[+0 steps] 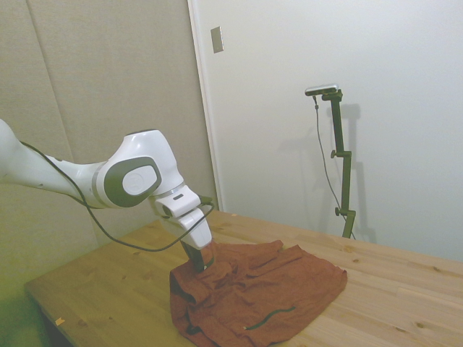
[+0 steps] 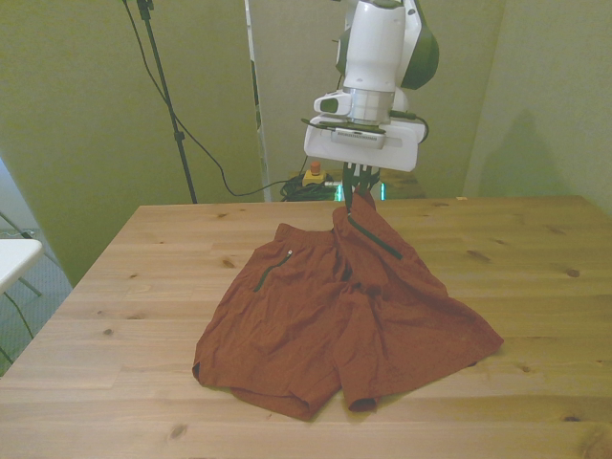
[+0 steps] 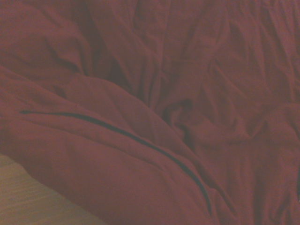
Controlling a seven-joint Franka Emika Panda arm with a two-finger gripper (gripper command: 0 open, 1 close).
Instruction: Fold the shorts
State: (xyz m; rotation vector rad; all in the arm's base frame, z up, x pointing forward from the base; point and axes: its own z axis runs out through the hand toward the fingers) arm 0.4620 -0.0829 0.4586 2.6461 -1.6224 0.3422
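1. The rust-red, crinkled soft cloth shorts (image 2: 335,325) lie spread across the middle of the pale wooden plank table (image 2: 143,287), most of the fabric flat on the boards.
2. One corner of them, at the far edge near the waist, is pulled up off the table into a small peak.
3. The white arm's two-finger gripper (image 2: 360,191) stands over that peak, its dark fingers (image 2: 356,178) pointing straight down and clenched on the raised cloth, so it is grasping the shorts.
4. From the side, the gripper (image 1: 205,264) meets the fabric at the shorts' (image 1: 268,296) end nearest the arm, and the cloth bunches in folds just beneath it.
5. A thin dark trim line (image 2: 375,237) runs down the lifted flap; a second short dark line (image 2: 265,275) sits on the flat part toward the front view's left.
6. The two leg openings face the near table edge in the front view, with their hems lying flat.
7. Up close, the wrist view is filled with wrinkled red cloth (image 3: 187,93), a dark trim line (image 3: 140,140) curving across it, and a sliver of bare wood (image 3: 28,197) at one corner.
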